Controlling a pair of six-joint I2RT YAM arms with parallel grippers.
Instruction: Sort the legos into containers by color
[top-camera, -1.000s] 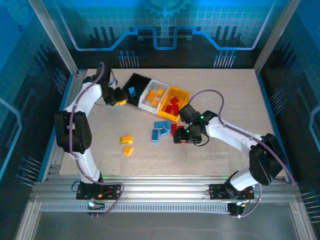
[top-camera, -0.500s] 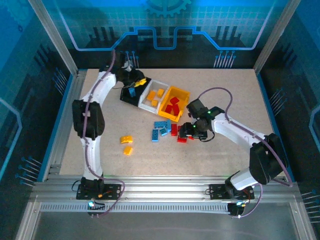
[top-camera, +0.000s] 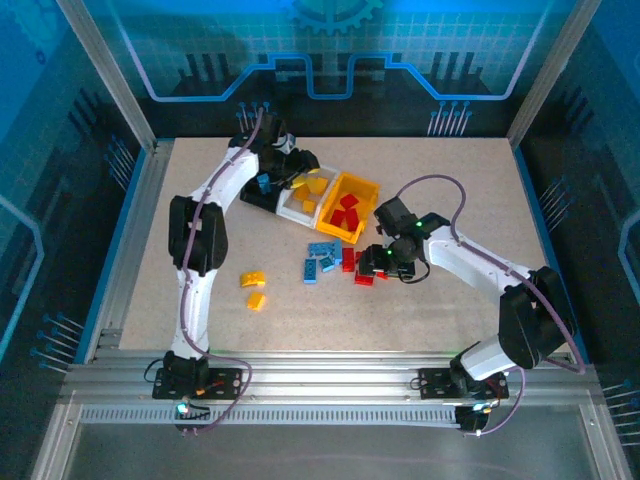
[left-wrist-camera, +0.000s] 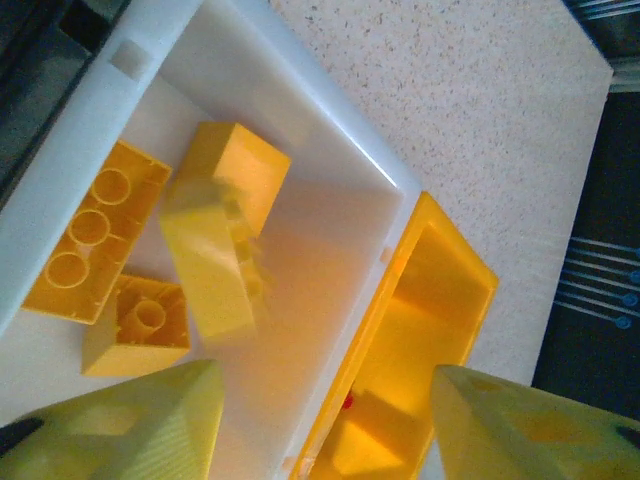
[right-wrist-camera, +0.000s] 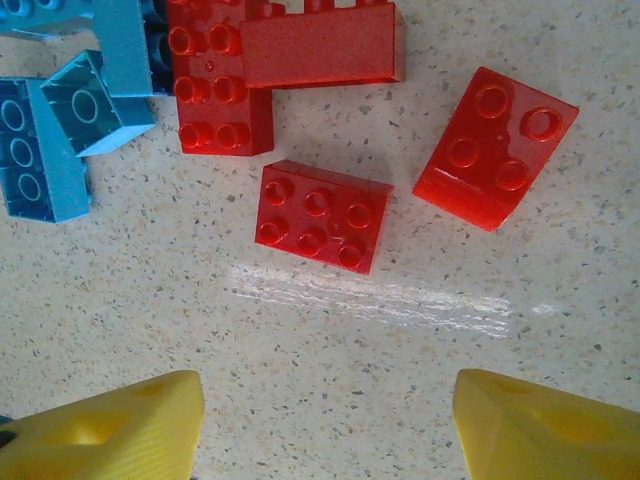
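Observation:
My left gripper (left-wrist-camera: 325, 372) (top-camera: 298, 178) hangs open over the white bin (left-wrist-camera: 330, 120) (top-camera: 288, 203). A yellow brick (left-wrist-camera: 212, 268), blurred, lies loose in that bin beside three other yellow bricks (left-wrist-camera: 88, 232). The yellow-orange bin (left-wrist-camera: 440, 300) (top-camera: 368, 188) holds red bricks (top-camera: 345, 212). A blue brick (top-camera: 263, 182) lies in the black bin (top-camera: 250, 192). My right gripper (right-wrist-camera: 328, 380) (top-camera: 372, 262) is open, low over the table, just short of a red brick (right-wrist-camera: 322, 216). More red bricks (right-wrist-camera: 495, 147) and blue bricks (right-wrist-camera: 60, 130) (top-camera: 320, 258) lie beyond.
Two loose yellow bricks (top-camera: 252, 278) lie on the speckled table (top-camera: 450, 180) left of the blue pile. The left arm stretches from its base across the table's left side to the bins. Aluminium frame posts and blue walls ring the table.
The left arm swung right from beside the black bin to over the white bin and let go of its yellow brick. The right gripper shifted slightly right and stayed open over the red bricks.

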